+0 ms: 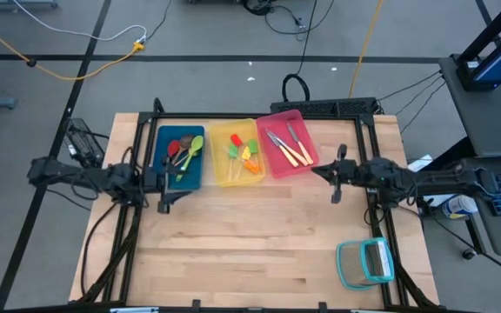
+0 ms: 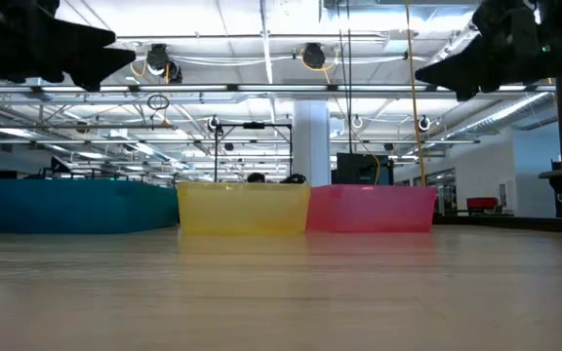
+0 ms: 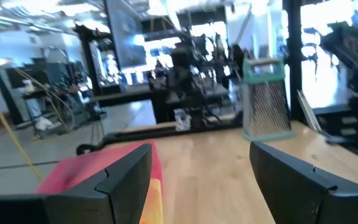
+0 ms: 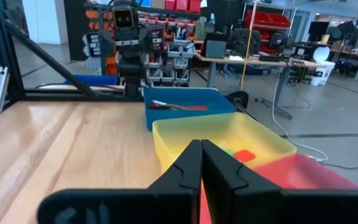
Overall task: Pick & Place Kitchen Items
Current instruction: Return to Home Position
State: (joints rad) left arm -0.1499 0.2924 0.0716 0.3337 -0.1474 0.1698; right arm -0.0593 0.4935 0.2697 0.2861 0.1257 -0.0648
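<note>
The kitchen items lie in three bins at the table's far side. Red, green and brown spoons lie in the blue bin (image 1: 181,157). Sticks with green, yellow, red and orange heads lie in the yellow bin (image 1: 237,153). Yellow-handled knives lie in the pink bin (image 1: 286,143). My left gripper (image 1: 163,193) is open and empty, raised near the blue bin's near side. My right gripper (image 1: 336,178) is shut and empty, raised to the right of the pink bin; it also shows in the right wrist view (image 4: 201,163).
A teal-framed square grater (image 1: 365,263) stands at the table's near right corner; it also shows in the left wrist view (image 3: 266,99). Bare wood (image 1: 250,235) spans the table's middle and near side. A dark frame runs along the table's edges.
</note>
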